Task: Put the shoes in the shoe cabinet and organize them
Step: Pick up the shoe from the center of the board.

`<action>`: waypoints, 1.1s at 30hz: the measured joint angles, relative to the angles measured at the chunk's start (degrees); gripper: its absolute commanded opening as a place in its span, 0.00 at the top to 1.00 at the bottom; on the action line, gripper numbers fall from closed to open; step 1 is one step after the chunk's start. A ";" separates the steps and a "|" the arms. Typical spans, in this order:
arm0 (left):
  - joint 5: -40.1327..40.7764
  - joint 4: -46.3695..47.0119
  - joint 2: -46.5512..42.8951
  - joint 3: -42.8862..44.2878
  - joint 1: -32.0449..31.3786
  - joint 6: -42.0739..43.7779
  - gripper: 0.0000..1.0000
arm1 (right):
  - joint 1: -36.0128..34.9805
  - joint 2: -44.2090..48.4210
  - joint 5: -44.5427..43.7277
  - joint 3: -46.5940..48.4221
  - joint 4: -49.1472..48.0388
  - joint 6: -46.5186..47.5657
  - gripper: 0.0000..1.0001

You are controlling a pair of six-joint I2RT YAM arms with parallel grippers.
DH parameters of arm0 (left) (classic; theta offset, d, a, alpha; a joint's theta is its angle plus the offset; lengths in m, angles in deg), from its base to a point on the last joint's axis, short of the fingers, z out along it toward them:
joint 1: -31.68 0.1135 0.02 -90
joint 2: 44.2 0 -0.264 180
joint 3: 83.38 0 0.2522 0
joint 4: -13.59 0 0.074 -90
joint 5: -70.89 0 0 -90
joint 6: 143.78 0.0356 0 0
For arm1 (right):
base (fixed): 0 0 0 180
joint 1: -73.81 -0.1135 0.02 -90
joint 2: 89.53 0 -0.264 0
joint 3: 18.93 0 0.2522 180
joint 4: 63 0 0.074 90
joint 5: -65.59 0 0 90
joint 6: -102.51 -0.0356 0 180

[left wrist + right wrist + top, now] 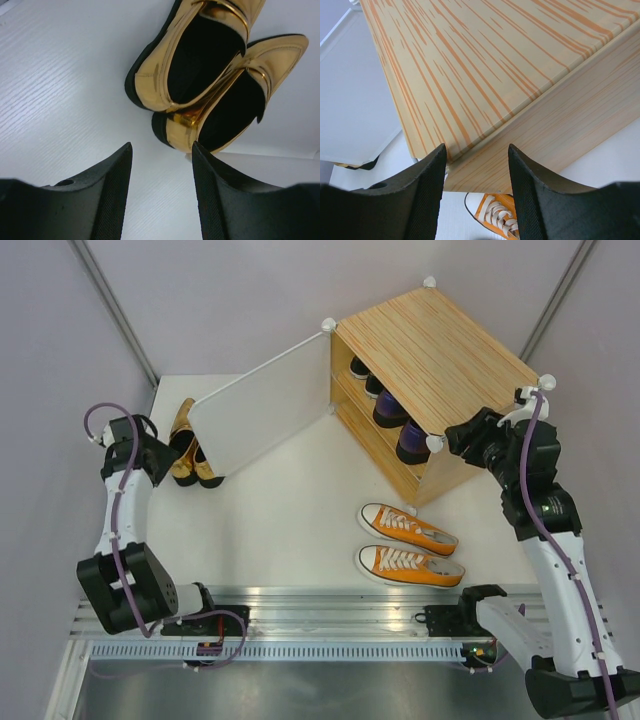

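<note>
Two orange sneakers (410, 545) lie side by side on the white counter (300, 510), in front of the shoe cabinet (440, 350). Its door (265, 420) stands swung wide. Inside we note dark purple loafers (412, 440); darker shoes (360, 368) sit further along, kind unclear. We log the gold pumps (200, 75) paired at the door's outer edge, just ahead of the left hand (161, 147), fingers parted, nothing gripped. The right hand (476, 150) hovers at the cabinet's near top corner, likewise parted and empty.

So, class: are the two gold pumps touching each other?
Touching. The left wrist view shows the gold pumps pressed side against side, no gap.
</note>
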 measured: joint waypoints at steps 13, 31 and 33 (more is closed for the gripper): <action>-4.04 3.56 20.37 11.54 5.14 -9.16 0.43 | -0.83 0.94 -0.13 -0.02 0.85 0.48 0.43; -7.74 9.33 27.82 11.28 5.86 -12.63 0.52 | -1.86 1.55 -2.32 -0.28 0.92 0.90 0.42; -7.74 10.25 26.97 10.08 5.79 -12.61 0.51 | -1.97 2.05 -2.51 -0.63 0.79 0.90 0.42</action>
